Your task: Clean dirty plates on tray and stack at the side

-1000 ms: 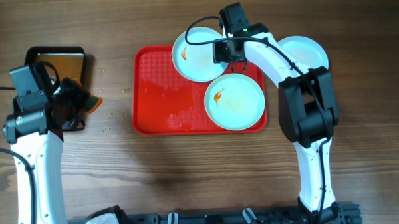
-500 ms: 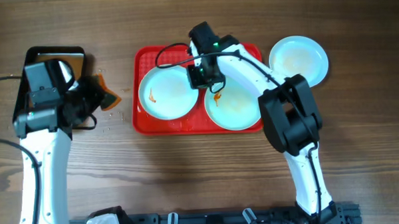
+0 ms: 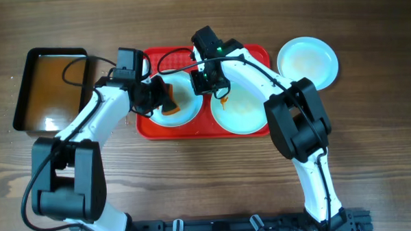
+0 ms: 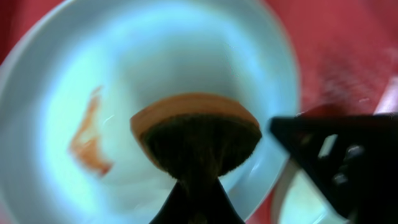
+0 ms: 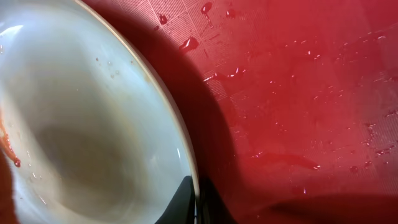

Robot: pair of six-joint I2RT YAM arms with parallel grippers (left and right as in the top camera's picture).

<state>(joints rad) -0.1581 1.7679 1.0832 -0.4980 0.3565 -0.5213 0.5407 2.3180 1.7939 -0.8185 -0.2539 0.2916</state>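
The red tray holds two plates. The left plate carries an orange smear. My left gripper is shut on an orange sponge with a dark scrub face, held over this plate's middle. My right gripper is shut on the same plate's right rim, one finger inside and one outside. The right plate lies flat on the tray with a smear at its left edge. A third plate, with no visible smear, sits on the table right of the tray.
A black pan of brownish water stands at the far left. Water drops dot the wet tray surface. Both arms cross over the tray's upper half, close together.
My left arm swung right from beside the pan to the tray and brought the sponge over the left plate. My right gripper first slid that plate to the tray's left half, then held still.
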